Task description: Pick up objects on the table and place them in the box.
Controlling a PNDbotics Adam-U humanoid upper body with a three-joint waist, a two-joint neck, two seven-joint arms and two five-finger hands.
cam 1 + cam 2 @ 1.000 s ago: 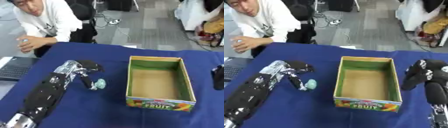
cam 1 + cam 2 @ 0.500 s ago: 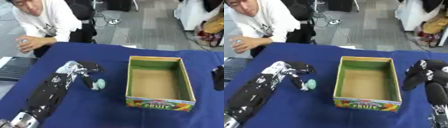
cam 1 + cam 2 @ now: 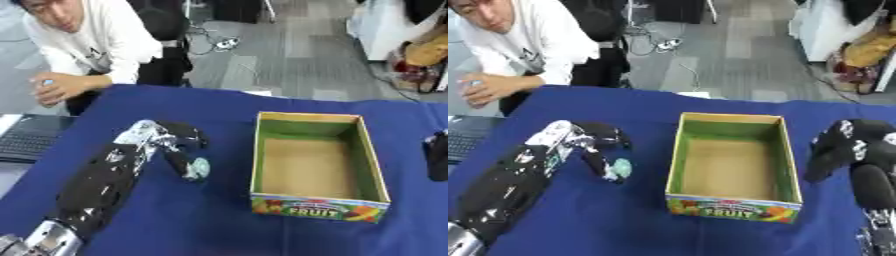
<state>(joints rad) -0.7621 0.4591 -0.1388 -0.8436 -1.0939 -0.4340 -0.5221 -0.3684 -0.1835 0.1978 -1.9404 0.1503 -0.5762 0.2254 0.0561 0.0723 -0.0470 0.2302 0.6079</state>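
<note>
A small pale green roundish object (image 3: pixel 198 168) sits on the blue table to the left of the box. My left hand (image 3: pixel 166 143) lies right beside it, thumb at it, the other fingers still open and apart from it; whether it is lifted off the cloth I cannot tell. The open cardboard box (image 3: pixel 317 167) with a "FRUIT" label stands in the middle, green inside walls and a bare brown floor. My right hand (image 3: pixel 849 147) hovers to the right of the box with fingers curled and nothing in it.
A laptop (image 3: pixel 24 139) lies at the table's left edge. A person in a white top sits at the far left corner with a hand by the edge. The blue tablecloth (image 3: pixel 219 105) spreads beyond the box.
My left hand with the green object has stayed in place. The right hand has stayed put.
</note>
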